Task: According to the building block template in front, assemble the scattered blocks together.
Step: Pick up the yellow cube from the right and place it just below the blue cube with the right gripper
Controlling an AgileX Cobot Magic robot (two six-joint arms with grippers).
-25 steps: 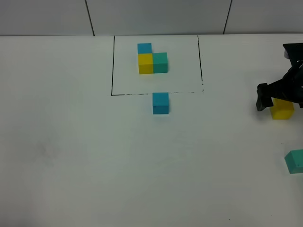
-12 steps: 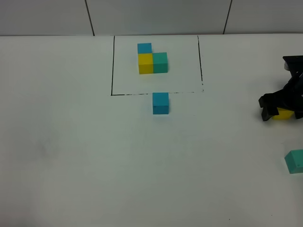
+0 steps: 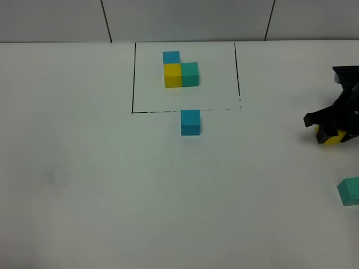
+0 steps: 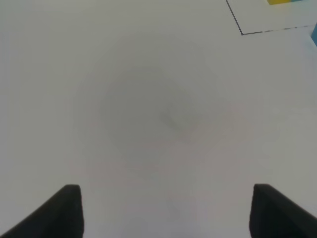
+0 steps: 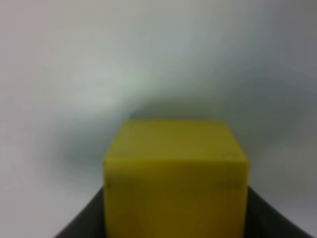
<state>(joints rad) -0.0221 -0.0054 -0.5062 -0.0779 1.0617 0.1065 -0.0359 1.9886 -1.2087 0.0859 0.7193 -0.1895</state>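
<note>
The building block template (image 3: 180,70), a blue, yellow and teal L of cubes, sits inside a black-lined rectangle (image 3: 133,84) at the back of the table. Of the scattered blocks, the blue cube (image 3: 190,122) rests just in front of that outline. At the far right is the yellow cube (image 3: 330,136), and my right gripper (image 3: 331,126) is shut on it. In the right wrist view the yellow cube (image 5: 176,173) fills the space between the dark fingers. The teal cube (image 3: 349,191) lies at the right edge, nearer the front. My left gripper (image 4: 166,213) stands open over bare table.
The white table (image 3: 112,185) runs up to a grey panelled wall (image 3: 185,19). In the left wrist view, a corner of the black outline (image 4: 267,31) shows with a sliver of the template's yellow cube (image 4: 280,2).
My right gripper's jaws have gone from wide open around the yellow cube to shut on it. The other cubes and the left gripper have not moved.
</note>
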